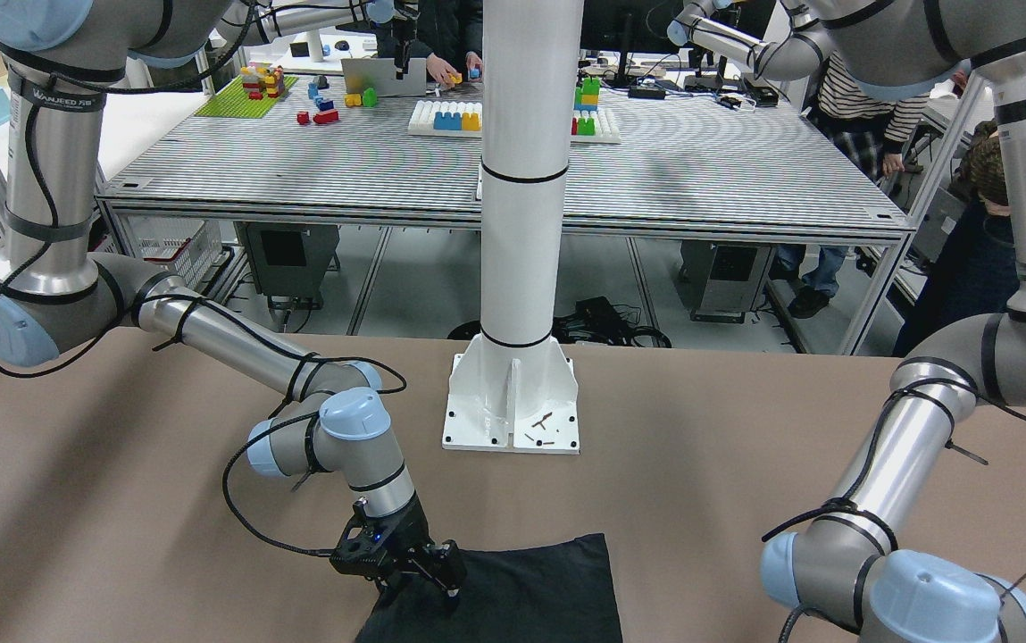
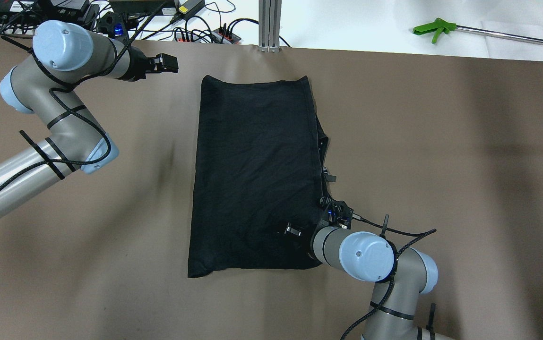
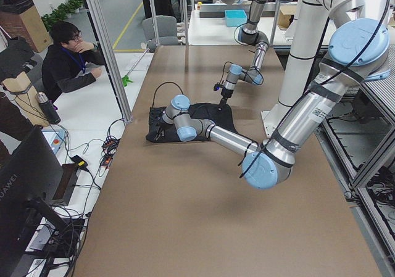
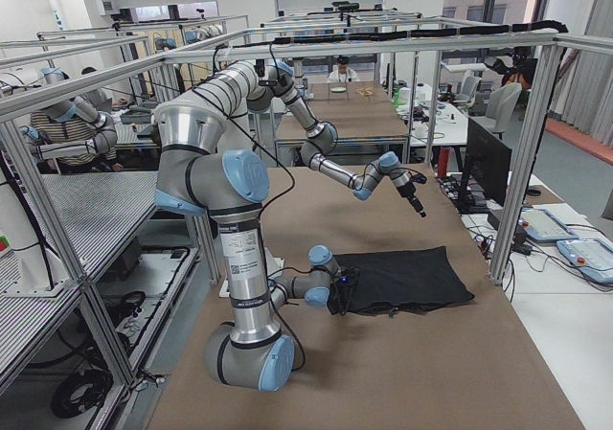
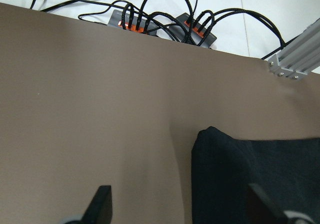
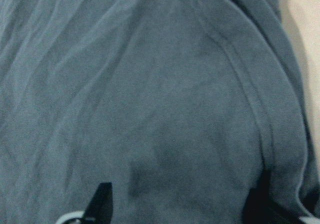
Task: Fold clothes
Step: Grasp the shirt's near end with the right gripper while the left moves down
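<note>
A white column (image 1: 526,223) stood bolted to the brown bench (image 1: 120,500). Behind the column lay a grey ribbed table (image 1: 700,170) carrying coloured blocks (image 1: 446,118), with pale floor (image 1: 423,286) beneath it.

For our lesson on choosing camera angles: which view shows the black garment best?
Overhead exterior: nearly the whole garment lies flat in frame. Front-facing crops it at the bottom edge; side views show it small, foreshortened; left wrist catches one corner; right wrist only close fabric.

Brown table (image 2: 441,141), green-handled grabber (image 2: 434,29), power strips (image 5: 165,28), coloured blocks (image 1: 457,117), white post (image 1: 526,223)
</note>
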Controlling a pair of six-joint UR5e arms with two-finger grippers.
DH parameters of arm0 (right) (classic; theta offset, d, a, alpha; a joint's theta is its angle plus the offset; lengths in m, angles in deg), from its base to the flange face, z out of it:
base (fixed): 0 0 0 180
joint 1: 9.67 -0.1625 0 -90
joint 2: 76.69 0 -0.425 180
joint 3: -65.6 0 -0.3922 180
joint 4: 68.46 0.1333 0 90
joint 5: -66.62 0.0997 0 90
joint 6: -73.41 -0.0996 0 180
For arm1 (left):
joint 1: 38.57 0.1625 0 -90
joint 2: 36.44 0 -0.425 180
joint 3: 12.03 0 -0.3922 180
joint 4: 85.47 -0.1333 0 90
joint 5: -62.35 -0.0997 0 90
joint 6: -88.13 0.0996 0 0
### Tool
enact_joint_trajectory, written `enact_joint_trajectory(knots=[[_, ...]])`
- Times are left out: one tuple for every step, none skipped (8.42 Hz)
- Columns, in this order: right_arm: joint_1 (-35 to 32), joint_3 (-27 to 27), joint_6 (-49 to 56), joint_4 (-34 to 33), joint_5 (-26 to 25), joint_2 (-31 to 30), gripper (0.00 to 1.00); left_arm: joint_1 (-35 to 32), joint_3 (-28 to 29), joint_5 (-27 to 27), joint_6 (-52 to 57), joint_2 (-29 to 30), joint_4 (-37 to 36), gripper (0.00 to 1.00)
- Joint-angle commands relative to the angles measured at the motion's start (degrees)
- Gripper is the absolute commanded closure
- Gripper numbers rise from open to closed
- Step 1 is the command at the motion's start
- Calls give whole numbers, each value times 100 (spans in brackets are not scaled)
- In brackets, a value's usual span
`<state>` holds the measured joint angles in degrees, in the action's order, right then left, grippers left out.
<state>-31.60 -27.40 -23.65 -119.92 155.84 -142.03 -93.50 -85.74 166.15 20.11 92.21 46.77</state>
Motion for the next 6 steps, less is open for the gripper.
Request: enact_joint_trajectory(knots=[[5, 36, -172, -31, 8, 206, 100, 9, 5, -79, -9, 28, 3, 6], [5, -8, -173, 13, 17, 206, 100, 9, -4, -79, -9, 28, 3, 6], [5, 1, -173, 39, 17, 215, 100, 9, -4, -79, -9, 28, 3, 6], [5, -17, -181, 57, 26, 215, 100, 18, -4, -79, -9, 28, 3, 6], [5, -87, -190, 57, 43, 215, 100, 18, -4, -79, -9, 28, 12, 6], [-4, -209, -199, 31, 43, 198, 100, 18, -30, -18, -35, 28, 12, 6]])
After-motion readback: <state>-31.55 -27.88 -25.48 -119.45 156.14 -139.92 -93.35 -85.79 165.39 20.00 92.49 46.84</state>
